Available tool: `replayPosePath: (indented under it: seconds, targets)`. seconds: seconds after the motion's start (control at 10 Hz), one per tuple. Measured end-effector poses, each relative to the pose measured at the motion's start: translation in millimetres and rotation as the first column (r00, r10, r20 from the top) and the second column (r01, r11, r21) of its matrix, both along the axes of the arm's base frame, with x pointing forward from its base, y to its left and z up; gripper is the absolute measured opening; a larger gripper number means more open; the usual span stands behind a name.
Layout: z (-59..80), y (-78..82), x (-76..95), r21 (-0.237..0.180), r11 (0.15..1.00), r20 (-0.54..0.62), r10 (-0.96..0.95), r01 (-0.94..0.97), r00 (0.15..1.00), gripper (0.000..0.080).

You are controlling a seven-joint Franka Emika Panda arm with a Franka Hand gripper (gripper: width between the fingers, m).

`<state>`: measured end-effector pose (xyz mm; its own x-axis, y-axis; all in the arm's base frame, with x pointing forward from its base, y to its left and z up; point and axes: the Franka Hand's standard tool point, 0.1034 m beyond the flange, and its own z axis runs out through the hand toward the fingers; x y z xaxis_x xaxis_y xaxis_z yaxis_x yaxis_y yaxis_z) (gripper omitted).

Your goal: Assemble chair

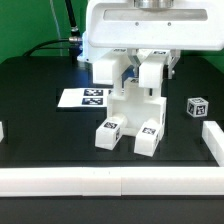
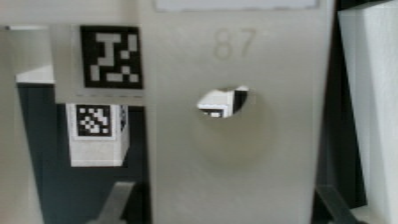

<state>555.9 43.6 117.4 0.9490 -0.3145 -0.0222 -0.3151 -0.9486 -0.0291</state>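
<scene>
Our gripper [image 2: 222,207] straddles the panel [image 2: 240,130]; we cannot tell whether the jaws clamp it. The chair [image 1: 135,105] stands mid-table beneath it. We judge the step to be seating the panel, and the next move calls for square alignment.

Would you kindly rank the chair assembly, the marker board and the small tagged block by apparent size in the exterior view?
1. chair assembly, clearly the largest.
2. marker board, though it lies flat and the chair assembly hides part of it.
3. small tagged block, the smallest.
</scene>
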Motion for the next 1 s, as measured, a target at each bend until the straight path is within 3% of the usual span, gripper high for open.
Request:
replayPosePath:
  seconds: [1.0]
  targets:
    - [-0.7, -0.7, 0.7, 0.005, 0.995, 0.003, -0.095, 0.095, 0.995, 0.0288]
